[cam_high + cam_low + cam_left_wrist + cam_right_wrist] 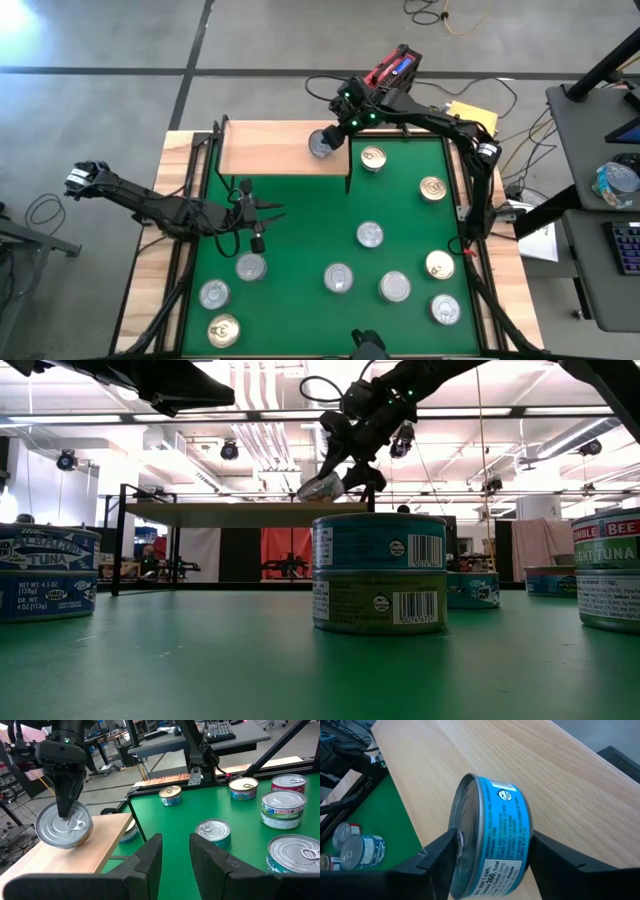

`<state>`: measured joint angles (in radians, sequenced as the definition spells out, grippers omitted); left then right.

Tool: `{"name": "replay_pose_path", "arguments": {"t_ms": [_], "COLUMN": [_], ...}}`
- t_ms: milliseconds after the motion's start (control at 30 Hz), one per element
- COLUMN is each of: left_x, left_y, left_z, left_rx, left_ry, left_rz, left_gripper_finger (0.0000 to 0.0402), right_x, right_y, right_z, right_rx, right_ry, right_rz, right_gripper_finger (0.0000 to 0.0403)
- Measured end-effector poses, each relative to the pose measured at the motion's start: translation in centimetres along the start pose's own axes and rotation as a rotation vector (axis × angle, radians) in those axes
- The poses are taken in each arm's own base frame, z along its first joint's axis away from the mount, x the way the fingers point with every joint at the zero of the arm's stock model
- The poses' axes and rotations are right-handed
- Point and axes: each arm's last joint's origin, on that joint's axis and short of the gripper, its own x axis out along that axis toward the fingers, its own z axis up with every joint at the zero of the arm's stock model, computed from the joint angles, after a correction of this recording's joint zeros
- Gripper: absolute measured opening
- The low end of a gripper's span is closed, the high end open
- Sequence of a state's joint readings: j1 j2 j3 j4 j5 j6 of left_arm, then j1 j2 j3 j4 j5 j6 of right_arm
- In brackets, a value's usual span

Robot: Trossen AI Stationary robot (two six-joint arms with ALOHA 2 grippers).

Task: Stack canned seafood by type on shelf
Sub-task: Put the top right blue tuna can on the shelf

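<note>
The shelf (270, 150) is a light-wood board on black legs at the mat's far left. My right gripper (490, 865) reaches over the shelf's right end, shut on a teal-sided, silver-topped tin (323, 143), which stands on edge. My left gripper (176, 855) hovers open and empty above the green mat, just near of the shelf (75, 855). Several more tins of canned seafood lie flat on the mat, some gold-topped (373, 157), some silver-topped (370, 234). In the low view two tins (380, 575) stand stacked. My right gripper pinches the tin across its two flat faces: one finger (440, 852) lies on the pull-tab lid (465, 820), the other (550, 855) on the hidden bottom. The fingers slant down from the far right. The tin is tilted on edge just over the board; whether its lower rim (65, 845) touches, I cannot tell.
Tins are scattered over the mat's middle, right side (432, 187) and near left corner (214, 293). Most of the shelf's top is bare wood. A black frame borders the mat (300, 240). Cables and a red device (392, 70) lie beyond the far edge.
</note>
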<state>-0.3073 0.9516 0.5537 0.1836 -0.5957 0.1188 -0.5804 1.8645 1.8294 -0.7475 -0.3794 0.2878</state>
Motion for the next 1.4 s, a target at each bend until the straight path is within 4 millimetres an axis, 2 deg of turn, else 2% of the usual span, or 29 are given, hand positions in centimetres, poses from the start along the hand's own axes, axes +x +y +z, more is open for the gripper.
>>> {"name": "replay_pose_path", "arguments": {"t_ms": [533, 933, 1200, 1300, 1400], "left_x": [0.0, 0.0, 0.0, 0.0, 0.0], "left_y": [0.0, 0.0, 0.0, 0.0, 0.0], "left_z": [0.0, 0.0, -0.1, -0.1, -0.1], "left_rx": [-0.001, -0.001, -0.017, -0.034, -0.051], "left_ry": [0.0, 0.0, 0.008, 0.009, 0.014], "left_rz": [0.0, 0.0, -0.002, -0.003, -0.004], "left_gripper_finger": [0.0084, 0.0084, 0.0084, 0.0084, 0.0084], "right_x": [-0.1, -0.9, -2.1, -2.1, -1.9], "right_y": [0.0, 0.6, 2.8, 4.1, 5.5], "right_z": [0.1, 0.8, 1.5, 0.9, 0.1], "right_rx": [-0.002, -0.016, -0.169, -0.223, -0.321], "right_ry": [-0.011, -0.04, -0.062, -0.028, 0.011], "right_rz": [-0.015, -0.006, 0.024, 0.037, 0.055], "right_gripper_finger": [0.0277, 0.029, 0.0255, 0.022, 0.0168]}}
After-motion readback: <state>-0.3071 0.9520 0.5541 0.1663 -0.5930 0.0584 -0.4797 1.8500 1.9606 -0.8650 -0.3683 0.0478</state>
